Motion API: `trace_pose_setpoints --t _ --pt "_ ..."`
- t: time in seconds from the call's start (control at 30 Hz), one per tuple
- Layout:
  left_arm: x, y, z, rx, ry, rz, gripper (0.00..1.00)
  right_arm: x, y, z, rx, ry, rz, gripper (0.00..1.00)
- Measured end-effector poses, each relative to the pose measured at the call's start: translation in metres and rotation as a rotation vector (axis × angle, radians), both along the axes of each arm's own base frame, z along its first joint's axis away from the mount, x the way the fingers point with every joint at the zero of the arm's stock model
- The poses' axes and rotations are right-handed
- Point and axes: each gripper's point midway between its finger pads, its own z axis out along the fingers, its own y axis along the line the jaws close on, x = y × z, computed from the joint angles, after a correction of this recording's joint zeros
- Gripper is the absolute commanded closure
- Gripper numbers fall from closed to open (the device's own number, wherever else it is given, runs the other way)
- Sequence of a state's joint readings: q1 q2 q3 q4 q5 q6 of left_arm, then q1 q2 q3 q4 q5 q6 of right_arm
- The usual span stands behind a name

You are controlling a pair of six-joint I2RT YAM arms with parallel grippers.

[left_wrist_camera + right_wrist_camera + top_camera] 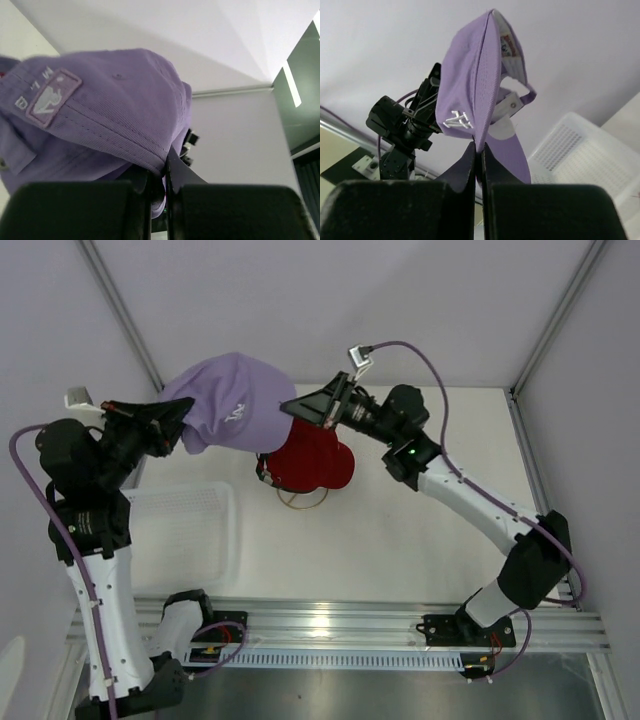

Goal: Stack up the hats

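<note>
Between the two pairs of jaws, well above the table, the lavender cap point(235, 400) is held spread out. The left gripper point(157, 182) is pressed together on a fold of its lower edge, and the right gripper point(479, 152) is likewise pinched on the brim's edge at the opposite side, out beyond the stitched logo. Below the right jaws, a red cap point(315, 462) is seen, apparently resting on the gold wire stand point(300, 502) and apart from the lifted cap. The lavender cap is judged to be light and soft: its crown can be expected to sag and fold wherever it is not supported, while the brim is probably stiffer. Thin cloth may slip out of a shallow pinch, so a deep hold on the seamed rim is judged safest, one at each side, so that the crown is kept open for lowering over the red one. A white mesh basket point(185, 530) lies below the left jaws.
</note>
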State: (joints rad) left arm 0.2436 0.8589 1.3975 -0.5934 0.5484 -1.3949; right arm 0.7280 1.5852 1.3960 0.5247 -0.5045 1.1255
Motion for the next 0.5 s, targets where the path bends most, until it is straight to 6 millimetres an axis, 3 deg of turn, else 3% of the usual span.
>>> trace_pose_setpoints --t 0.17,0.27,0.37,0.5 --pt "0.003 -0.034 0.010 0.164 -0.052 -0.124 0.99 0.028 -0.070 0.022 -0.055 -0.024 -0.102 1.00" --pt "0.002 -0.065 0.004 0.269 -0.056 -0.220 0.99 0.040 -0.105 0.020 -0.064 0.003 -0.110 1.00" --pt "0.007 -0.087 -0.014 0.373 -0.018 -0.267 0.99 0.050 -0.130 -0.010 -0.096 0.105 -0.086 1.00" --pt "0.018 -0.111 -0.062 0.522 0.103 -0.311 0.99 0.064 -0.150 -0.062 -0.153 0.271 -0.071 1.00"
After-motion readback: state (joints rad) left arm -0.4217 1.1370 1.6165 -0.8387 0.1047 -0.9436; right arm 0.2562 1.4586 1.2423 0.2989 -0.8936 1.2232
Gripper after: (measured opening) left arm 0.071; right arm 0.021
